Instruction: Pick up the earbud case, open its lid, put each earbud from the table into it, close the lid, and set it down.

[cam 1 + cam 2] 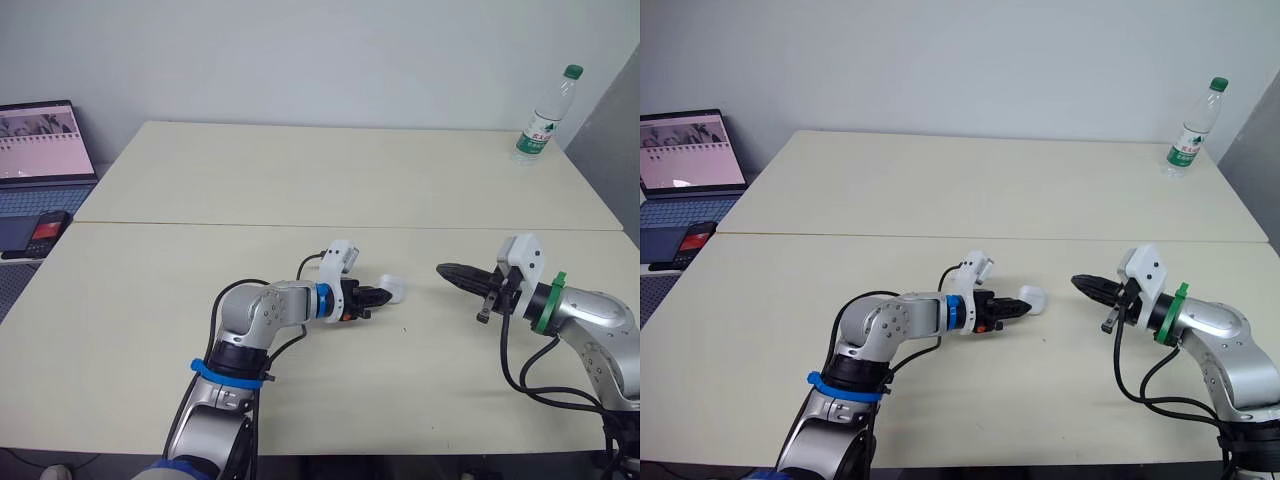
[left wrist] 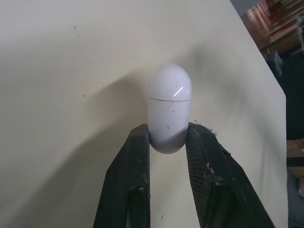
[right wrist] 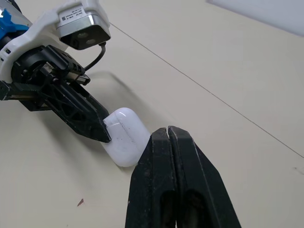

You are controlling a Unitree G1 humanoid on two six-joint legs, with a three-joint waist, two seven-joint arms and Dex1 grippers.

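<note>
Your table [image 1: 300,180] carries a water bottle [image 1: 545,115] at its far right corner. Midway along its near half, the left gripper [image 1: 385,294] clamps the base of the white earbud case [image 1: 395,291]. The left wrist view gives you what the head views cannot, the lid seam closed. The right wrist view shows the right gripper [image 3: 167,134] empty, fingers pressed together, near the case.

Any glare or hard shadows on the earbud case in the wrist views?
Left wrist view: a thin bright glint on the lid of the earbud case, soft shadow spreading over the table beside it. Right wrist view: case evenly lit, no glare; the left gripper casts a faint shadow.
</note>
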